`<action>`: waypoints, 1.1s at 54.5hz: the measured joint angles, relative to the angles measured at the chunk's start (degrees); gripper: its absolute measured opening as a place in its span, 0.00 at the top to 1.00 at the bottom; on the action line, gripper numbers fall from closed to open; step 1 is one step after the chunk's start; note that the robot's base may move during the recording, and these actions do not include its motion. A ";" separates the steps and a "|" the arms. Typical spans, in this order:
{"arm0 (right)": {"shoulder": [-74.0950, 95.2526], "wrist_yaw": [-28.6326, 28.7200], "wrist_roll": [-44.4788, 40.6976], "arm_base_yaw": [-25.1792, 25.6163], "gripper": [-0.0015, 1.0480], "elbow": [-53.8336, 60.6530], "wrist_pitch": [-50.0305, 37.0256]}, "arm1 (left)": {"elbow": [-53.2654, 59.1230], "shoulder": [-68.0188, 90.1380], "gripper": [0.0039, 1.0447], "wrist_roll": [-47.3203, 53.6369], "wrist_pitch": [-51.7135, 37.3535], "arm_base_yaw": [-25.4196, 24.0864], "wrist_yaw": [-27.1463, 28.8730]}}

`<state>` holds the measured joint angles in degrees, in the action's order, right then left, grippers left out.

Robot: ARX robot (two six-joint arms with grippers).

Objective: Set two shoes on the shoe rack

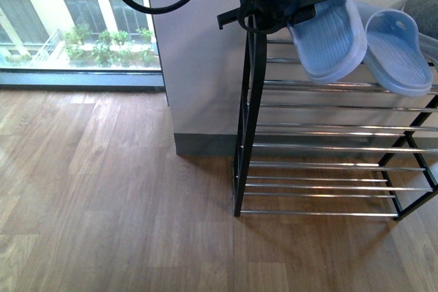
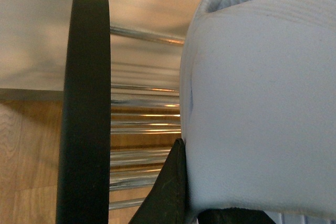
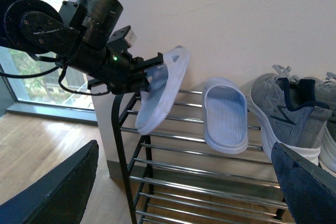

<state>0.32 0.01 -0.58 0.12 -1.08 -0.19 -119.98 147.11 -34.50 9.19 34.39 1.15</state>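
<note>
While the left claw [image 3: 149, 80] pinches a blue slipper [image 3: 160, 90], wooden flooring [image 1: 102, 189] underlies the rack [image 1: 328, 135].

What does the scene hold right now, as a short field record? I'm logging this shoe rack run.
held item: pale blue slipper, tilted over the top tier
holder: left gripper, shut on the slipper
second slipper: lying on the top tier
sneaker: grey, on the top tier beside it
shoe rack: lower tiers bare
right gripper: open, holding nothing
</note>
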 joint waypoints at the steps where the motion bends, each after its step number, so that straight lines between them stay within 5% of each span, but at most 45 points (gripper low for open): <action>1: 0.00 -0.02 0.00 0.00 0.09 0.00 0.00 | -0.26 0.24 0.98 0.22 0.42 0.02 0.11; 23: 0.02 -0.02 0.00 0.00 0.09 0.00 0.00 | -3.02 3.06 0.96 2.01 -0.79 0.13 -3.19; 45: 0.00 -0.02 0.00 0.00 0.09 0.00 0.00 | 0.09 0.02 0.12 -0.42 -5.27 0.28 -9.99; 60: 0.02 -0.02 0.00 0.00 0.09 0.00 0.00 | 7.48 -8.15 0.09 -2.01 -7.82 -0.11 -12.13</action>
<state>0.34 -0.01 -0.58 0.12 -1.08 -0.19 -112.51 138.96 -36.51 1.37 34.28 -10.98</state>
